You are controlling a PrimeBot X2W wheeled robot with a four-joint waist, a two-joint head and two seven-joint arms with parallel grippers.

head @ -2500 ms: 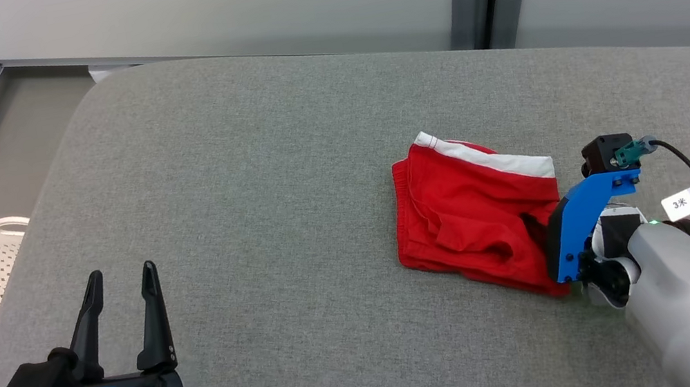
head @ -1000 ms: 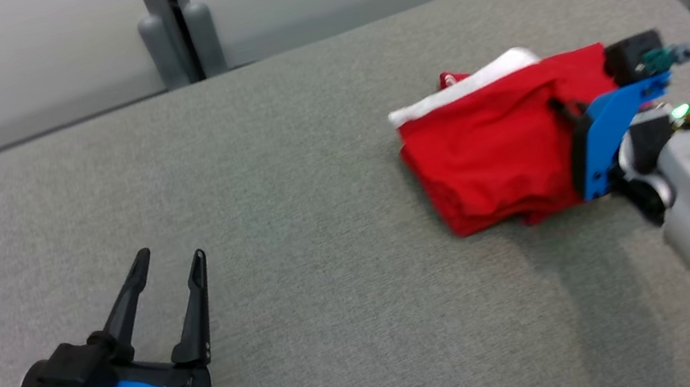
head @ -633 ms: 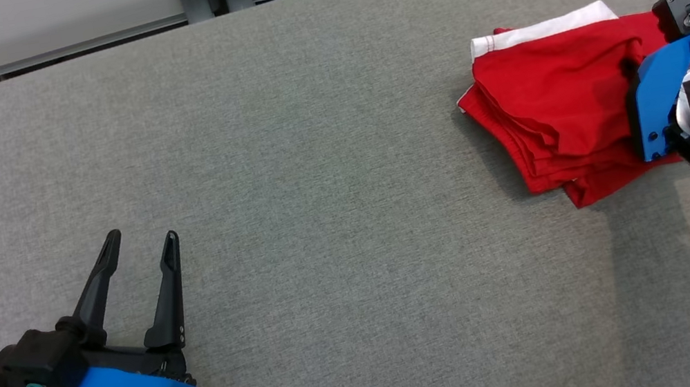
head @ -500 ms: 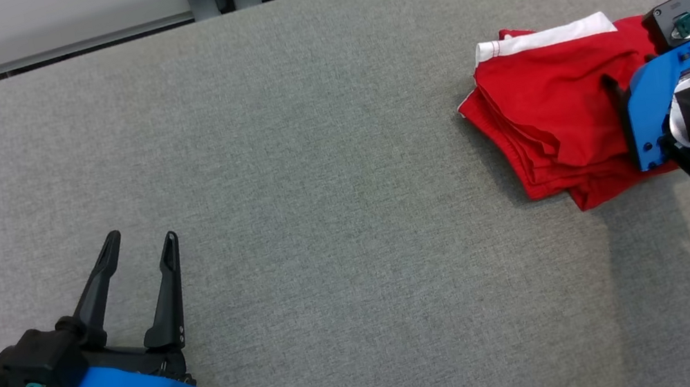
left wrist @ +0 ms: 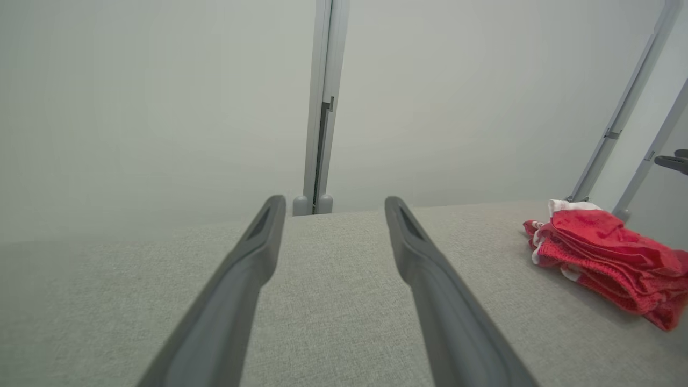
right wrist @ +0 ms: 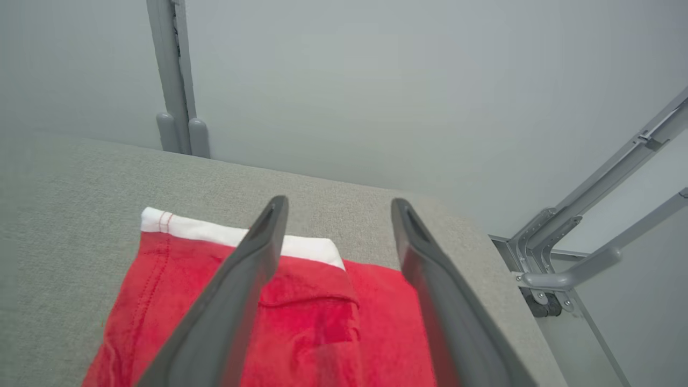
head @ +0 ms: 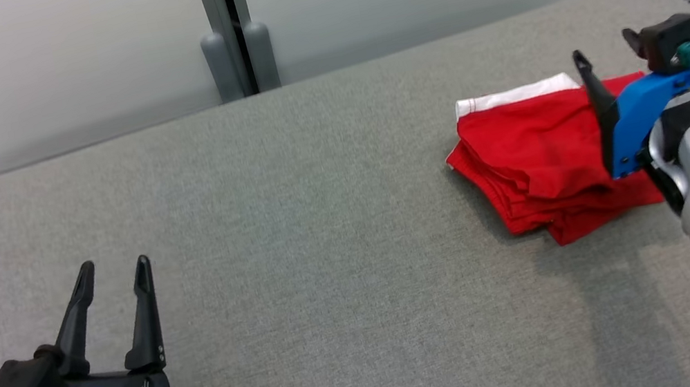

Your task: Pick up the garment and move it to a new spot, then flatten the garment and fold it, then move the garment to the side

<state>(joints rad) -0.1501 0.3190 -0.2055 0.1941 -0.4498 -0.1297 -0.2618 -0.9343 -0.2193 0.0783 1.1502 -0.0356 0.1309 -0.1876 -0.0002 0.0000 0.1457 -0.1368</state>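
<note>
"Where has the garment ended up?"

"The red garment [head: 544,167] lies folded in a low stack on the right part of the grey bench [head: 322,225], near its far right corner. Its white waistband [head: 514,96] runs along the far edge."

"Is the right arm holding it?"

"No. The right end effector [head: 604,46] stands wide over the garment's right side, its fingers pointing toward the far wall with nothing between them. In the right wrist view the two dark fingers sit above the red cloth. Whether they brush it, I cannot tell."

"And the left one?"

"The left end effector [head: 115,263] is at the near left, also spread wide and empty. It is over bare bench, well apart from the garment."

"Anything else about?"

"A grey post [head: 227,31] stands in the pale wall behind the bench. A metal frame on a caster [right wrist: 543,303] stands just off the far right corner."
</note>
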